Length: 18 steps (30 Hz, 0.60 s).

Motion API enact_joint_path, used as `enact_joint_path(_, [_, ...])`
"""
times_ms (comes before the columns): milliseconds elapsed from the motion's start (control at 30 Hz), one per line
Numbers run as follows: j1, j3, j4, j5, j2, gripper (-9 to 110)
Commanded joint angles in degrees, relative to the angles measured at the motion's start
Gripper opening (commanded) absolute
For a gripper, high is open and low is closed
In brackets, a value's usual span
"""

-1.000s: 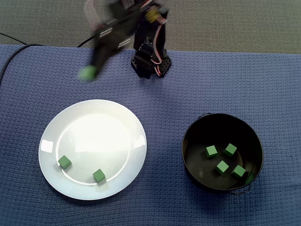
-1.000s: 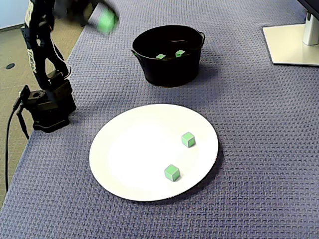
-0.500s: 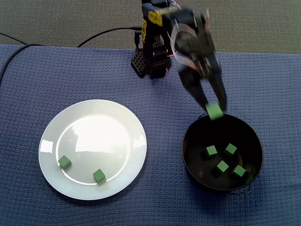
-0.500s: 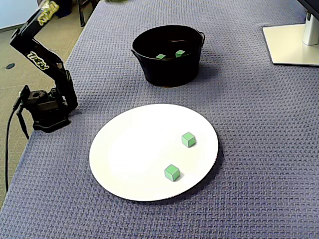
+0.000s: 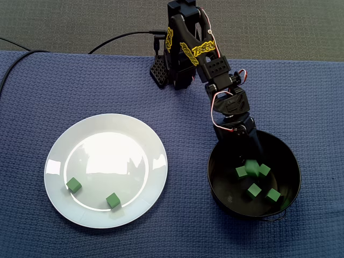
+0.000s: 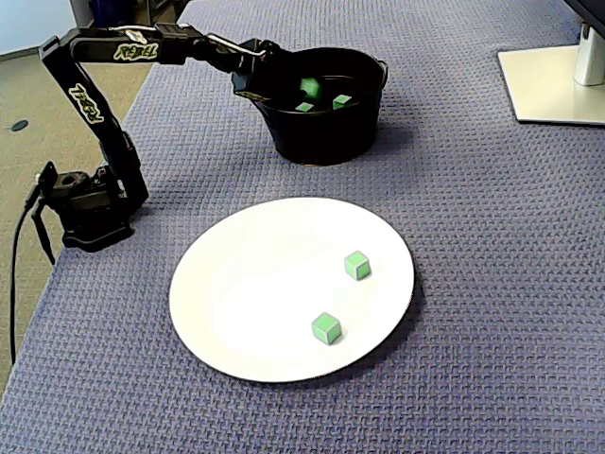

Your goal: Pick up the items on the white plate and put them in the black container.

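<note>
The white plate [image 5: 134, 134] [image 6: 255, 284] carries two green cubes [image 5: 73, 186] [image 5: 113, 200], also seen in the other fixed view [image 6: 356, 265] [image 6: 326, 328]. Several more green cubes [image 5: 254, 190] [image 6: 340, 99] lie on the bottom of the black container [image 5: 217, 161] [image 6: 321, 142]. My gripper [image 5: 252, 160] [image 6: 301, 87] reaches over the container's rim and down inside it. At its tip sits a slightly blurred green cube [image 5: 251, 164] [image 6: 308, 87], above the bottom, and the jaws are opening to release it. The dark fingers are hard to make out against the dark inside wall.
Blue woven cloth covers the table. The arm's base [image 5: 172, 75] [image 6: 90, 208] stands at the cloth's edge with a cable [image 5: 118, 38] running from it. A white stand foot [image 6: 558, 85] sits at the far right in one fixed view.
The arm swung with a green cube from above the plate side over to the container, then lowered its gripper inside the rim. The two cubes on the plate have not moved.
</note>
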Motion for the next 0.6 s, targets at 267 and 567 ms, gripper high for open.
enact_joint_path(267, [12.22, -30.59, 35.16, -4.57, 14.06, 42])
enact_joint_path(567, [44.38, -69.35, 55.28, -11.95, 7.47, 40])
